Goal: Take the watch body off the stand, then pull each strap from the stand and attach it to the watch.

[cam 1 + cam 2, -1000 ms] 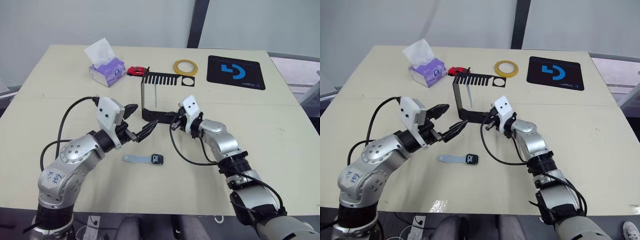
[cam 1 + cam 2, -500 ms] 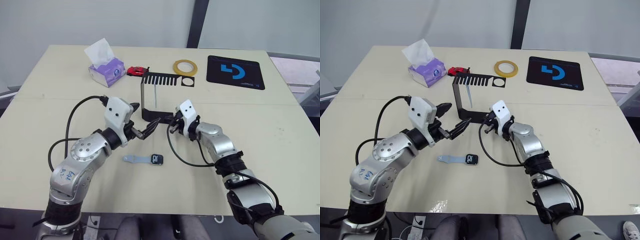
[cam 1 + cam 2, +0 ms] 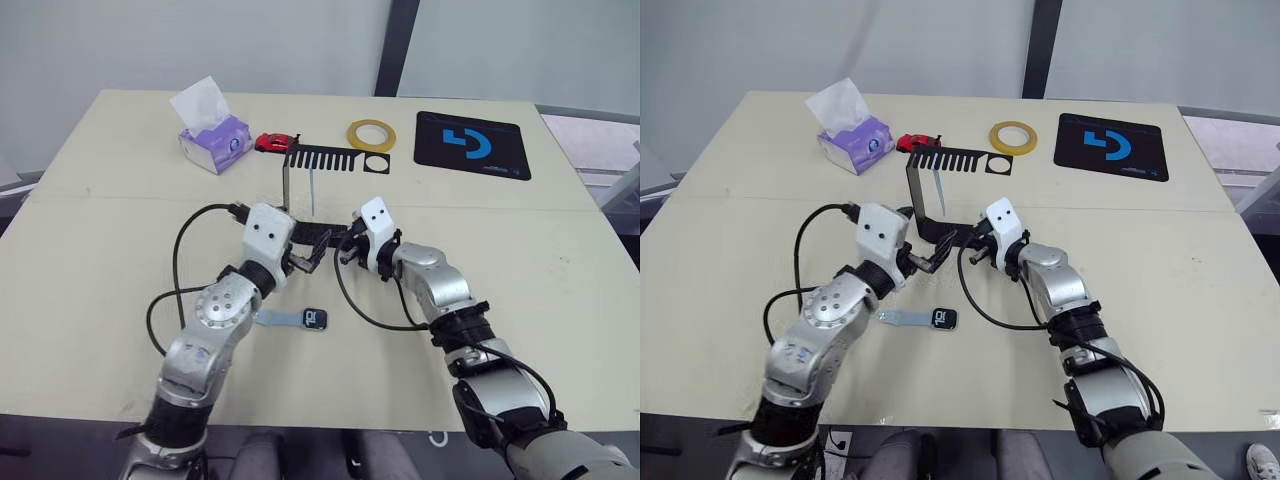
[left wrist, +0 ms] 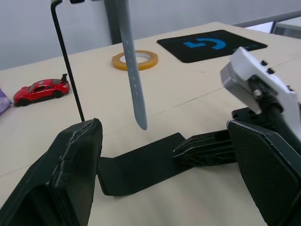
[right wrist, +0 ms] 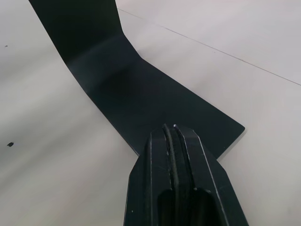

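On the table [image 3: 120,230], the watch body [image 3: 315,319] is lying flat in front of the stand [image 3: 292,200], with one pale strap [image 3: 272,318] already joined to it and stretching toward the robot's left. A second strap [image 4: 130,61] is hanging from the stand's comb-like top plate. The right gripper [image 5: 172,132] is pressing down on the stand's flat foot, its fingers pressed together. The left gripper [image 4: 164,155] is hovering just before the foot, fingers spread wide. Farther back are sitting a tissue box [image 3: 212,137], red toy car [image 3: 275,141], yellow tape ring [image 3: 371,134] and black mat [image 3: 471,144].
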Motion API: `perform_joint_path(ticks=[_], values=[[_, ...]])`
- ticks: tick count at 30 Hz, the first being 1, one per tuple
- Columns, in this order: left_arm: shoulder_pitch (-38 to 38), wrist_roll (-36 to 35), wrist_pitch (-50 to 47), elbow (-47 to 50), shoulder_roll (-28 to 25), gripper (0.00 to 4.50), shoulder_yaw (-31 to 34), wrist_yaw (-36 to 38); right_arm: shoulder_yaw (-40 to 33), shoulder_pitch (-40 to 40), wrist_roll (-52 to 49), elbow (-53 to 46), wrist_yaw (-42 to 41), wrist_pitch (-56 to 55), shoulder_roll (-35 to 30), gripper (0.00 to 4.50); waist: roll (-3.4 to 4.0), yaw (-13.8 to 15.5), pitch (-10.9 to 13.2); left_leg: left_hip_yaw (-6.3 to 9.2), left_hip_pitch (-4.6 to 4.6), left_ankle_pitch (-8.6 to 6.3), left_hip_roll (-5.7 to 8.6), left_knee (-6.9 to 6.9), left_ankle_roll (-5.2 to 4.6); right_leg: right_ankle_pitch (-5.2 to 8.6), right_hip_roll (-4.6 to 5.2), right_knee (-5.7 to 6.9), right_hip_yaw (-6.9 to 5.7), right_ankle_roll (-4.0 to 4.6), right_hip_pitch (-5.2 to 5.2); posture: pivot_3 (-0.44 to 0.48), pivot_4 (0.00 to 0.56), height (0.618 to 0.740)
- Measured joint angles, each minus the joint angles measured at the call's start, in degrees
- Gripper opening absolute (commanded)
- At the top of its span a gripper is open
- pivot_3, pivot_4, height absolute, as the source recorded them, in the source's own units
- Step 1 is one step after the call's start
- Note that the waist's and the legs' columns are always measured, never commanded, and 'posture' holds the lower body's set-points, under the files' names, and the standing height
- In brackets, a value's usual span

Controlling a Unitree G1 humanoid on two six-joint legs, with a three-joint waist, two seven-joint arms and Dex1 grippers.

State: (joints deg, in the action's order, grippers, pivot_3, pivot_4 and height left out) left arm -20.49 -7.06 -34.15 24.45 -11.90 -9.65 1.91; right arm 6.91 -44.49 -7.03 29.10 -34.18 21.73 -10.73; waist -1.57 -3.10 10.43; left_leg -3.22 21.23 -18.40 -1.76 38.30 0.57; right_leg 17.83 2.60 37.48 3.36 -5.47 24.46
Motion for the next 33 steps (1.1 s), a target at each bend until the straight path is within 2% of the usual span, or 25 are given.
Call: perform_joint_path(ticks=[7,17,33], values=[[-5.2,4.9,3.2,-6.1,6.6,4.50,-0.9,-3.6,0.1,0.2,0.2,-1.6,-0.1,2.1,-0.1,0.07,-0.01,0.1,0.0,-0.04,0.00,-0.02,0.00,-0.01,-0.05,0.00,-0.02,-0.02,-0.03,-0.01,0.01,0.000,0.150,0.738],[-8.8,8.6,5.0,-14.6,11.2,4.50,-0.5,-6.1,0.1,0.1,0.4,-1.8,-0.1,2.5,-0.1,0.07,-0.01,0.1,0.0,-0.10,-0.02,-0.02,0.00,0.00,-0.05,-0.01,-0.01,-0.03,-0.06,-0.01,0.01,0.000,0.150,0.738],[-12.0,9.4,11.0,-22.9,13.9,4.50,1.9,-6.7,0.2,0.1,0.4,-1.8,0.0,2.6,0.1,0.07,-0.01,0.1,0.0,-0.15,-0.04,-0.02,0.00,0.00,-0.04,-0.01,-0.01,-0.04,-0.09,-0.02,0.03,0.000,0.150,0.738]])
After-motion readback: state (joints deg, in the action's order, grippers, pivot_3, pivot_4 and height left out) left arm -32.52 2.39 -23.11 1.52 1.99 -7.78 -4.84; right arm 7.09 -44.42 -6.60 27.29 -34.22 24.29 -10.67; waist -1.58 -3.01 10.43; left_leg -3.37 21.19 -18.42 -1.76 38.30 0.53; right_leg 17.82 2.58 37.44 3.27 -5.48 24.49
